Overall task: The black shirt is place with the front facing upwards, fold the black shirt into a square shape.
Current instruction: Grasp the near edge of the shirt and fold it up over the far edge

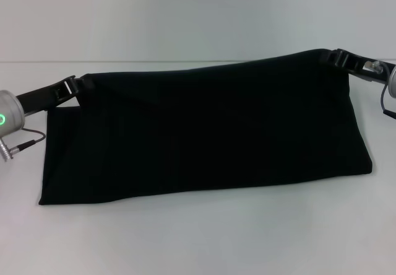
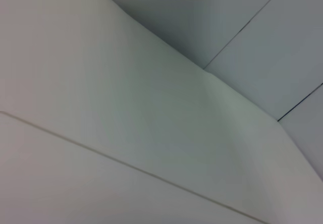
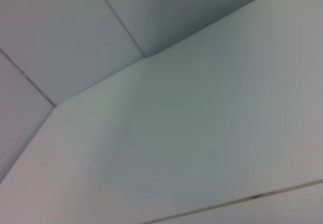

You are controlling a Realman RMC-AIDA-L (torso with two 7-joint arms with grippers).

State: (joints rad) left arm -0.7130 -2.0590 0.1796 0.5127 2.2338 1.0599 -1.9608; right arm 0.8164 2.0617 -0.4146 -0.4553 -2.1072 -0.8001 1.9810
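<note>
From where I stood, the black shirt (image 1: 210,132) lay spread across the white table (image 1: 198,238) as a wide dark band, stretching nearly from one side of the work area to the other. No lettering or label showed on it; all I could see was plain black cloth. Its near edge rested flat on the tabletop, running at a slight slant, lower on the robot's left and higher on its right. The far edge was lifted off the surface at both ends, so the cloth hung between the two arms like a shallow sling, with a soft crease running from the left corner down into the body of the cloth.

The left gripper (image 1: 79,88) was at the far left corner of the shirt, its dark fingers clenched on the cloth there, with the silver wrist and its green light showing at the edge of the scene. The right gripper (image 1: 331,57) was at the far right corner, raised higher than the left one, and it too was pinched on the fabric, pulling that corner up into a peak.

Behind the table stood a pale wall (image 1: 198,15). The two wrist cameras pointed away from the work: the left one took in only pale panels (image 2: 126,108) with thin dark seams, and the right one saw much the same sort of light panels (image 3: 176,133), with no cloth or fingers in either
</note>
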